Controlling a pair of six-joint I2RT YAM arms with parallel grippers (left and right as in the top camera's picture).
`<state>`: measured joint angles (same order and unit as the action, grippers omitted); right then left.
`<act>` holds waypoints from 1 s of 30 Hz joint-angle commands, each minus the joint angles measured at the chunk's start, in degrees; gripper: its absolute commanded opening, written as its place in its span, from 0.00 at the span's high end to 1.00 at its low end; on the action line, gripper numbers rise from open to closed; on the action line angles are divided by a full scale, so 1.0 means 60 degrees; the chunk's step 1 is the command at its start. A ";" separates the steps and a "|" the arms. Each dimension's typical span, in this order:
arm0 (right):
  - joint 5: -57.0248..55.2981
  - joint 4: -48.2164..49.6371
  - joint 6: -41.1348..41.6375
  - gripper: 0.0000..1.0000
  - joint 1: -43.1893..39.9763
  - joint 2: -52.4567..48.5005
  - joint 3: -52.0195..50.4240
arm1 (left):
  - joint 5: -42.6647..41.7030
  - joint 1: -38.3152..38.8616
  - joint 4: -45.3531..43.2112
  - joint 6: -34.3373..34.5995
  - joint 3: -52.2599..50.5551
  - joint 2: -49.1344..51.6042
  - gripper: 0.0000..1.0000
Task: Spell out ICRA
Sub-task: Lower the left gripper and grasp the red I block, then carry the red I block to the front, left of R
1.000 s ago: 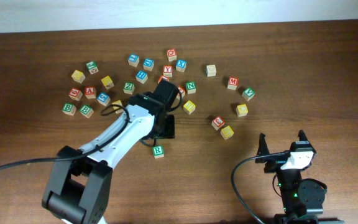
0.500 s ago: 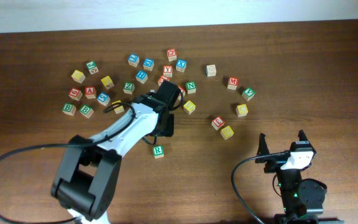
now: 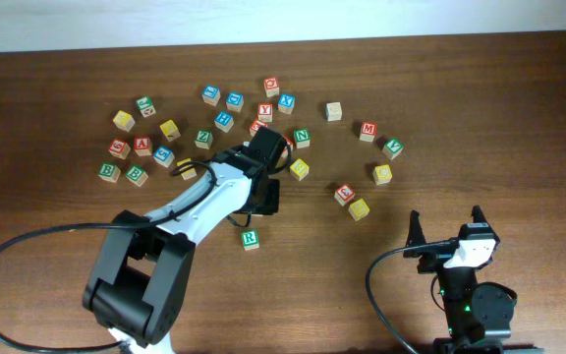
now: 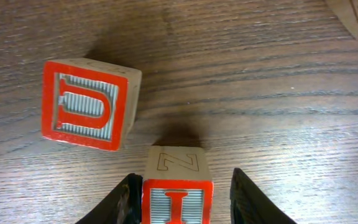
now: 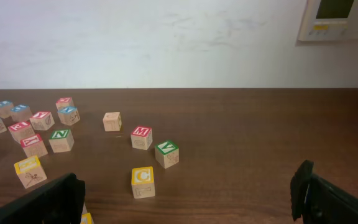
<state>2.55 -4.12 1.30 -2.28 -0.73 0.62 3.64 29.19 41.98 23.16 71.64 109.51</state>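
Observation:
The red-lettered I cube (image 4: pixel 177 202) sits on the table between my left gripper's (image 4: pixel 183 186) open jaws; the left finger touches it and the right finger stands apart. In the overhead view the left gripper (image 3: pixel 267 147) covers this cube. The yellow C cube (image 5: pixel 142 181) stands alone on the right (image 3: pixel 382 174). The green R cube (image 3: pixel 251 239) lies alone in front of the cluster. The red-lettered A cube (image 3: pixel 142 146) is in the left group. My right gripper (image 3: pixel 445 222) is open and empty at the front right, and it also shows in the right wrist view (image 5: pixel 188 202).
A red D cube (image 4: pixel 86 102) lies just ahead and left of the I cube. Several other letter cubes are scattered across the far half, among them the green N (image 3: pixel 302 137), red M (image 3: pixel 368 130), green V (image 3: pixel 392 147) and a yellow cube (image 3: pixel 359 208).
My left arm has shifted a little farther toward the cube cluster. The right arm and the loose cubes have not moved.

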 commanded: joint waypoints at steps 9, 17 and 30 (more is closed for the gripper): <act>-0.0040 -0.0055 0.0036 0.02 -0.0062 0.0055 -0.0051 | 0.0040 -0.0018 0.0087 -0.0160 0.0149 0.0637 0.75; -0.0040 -0.0055 0.0036 0.02 -0.0062 0.0055 -0.0051 | 0.0036 -0.0025 0.1603 -0.0157 0.1497 0.0586 0.83; -0.0040 -0.0055 0.0036 0.02 -0.0062 0.0051 -0.0051 | 0.0073 -0.2335 0.5457 -0.0120 0.2197 -0.1963 0.83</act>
<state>2.55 -4.12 1.28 -2.28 -0.73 0.62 3.68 17.63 71.81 22.65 85.95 98.32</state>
